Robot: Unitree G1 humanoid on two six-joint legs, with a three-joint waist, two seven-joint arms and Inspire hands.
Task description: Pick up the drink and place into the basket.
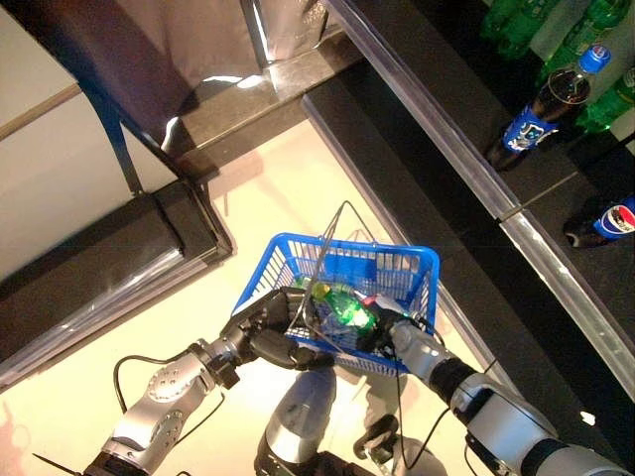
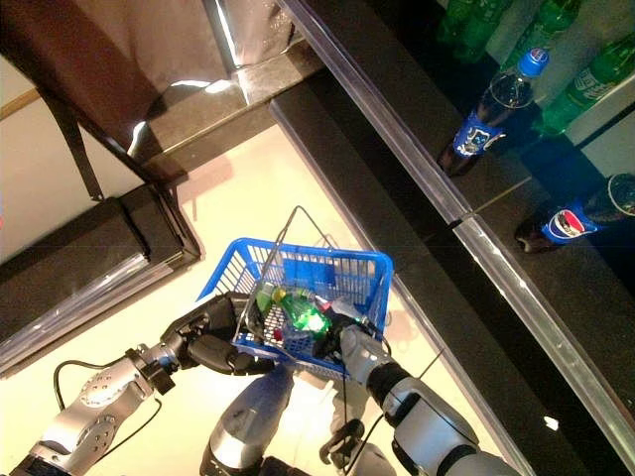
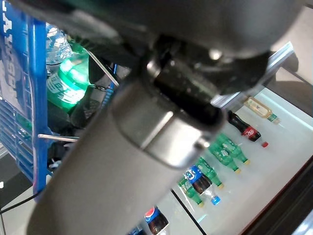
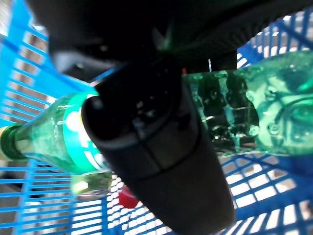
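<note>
Right hand lowering the green plastic drink bottle inside the blue plastic mesh basket.

Its thumb and fingers curl round the bottle; the left hand grips the basket's wire handle. Best to settle the bottle flat among the other items before letting go, basket held level.

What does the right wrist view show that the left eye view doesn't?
Only the right wrist view: the thumb lying across the green bottle, close up. The left eye view, not the right wrist view: the left hand at the blue basket's wire handle, cola bottles on the dark shelf. Both: right hand, bottle inside basket.
</note>
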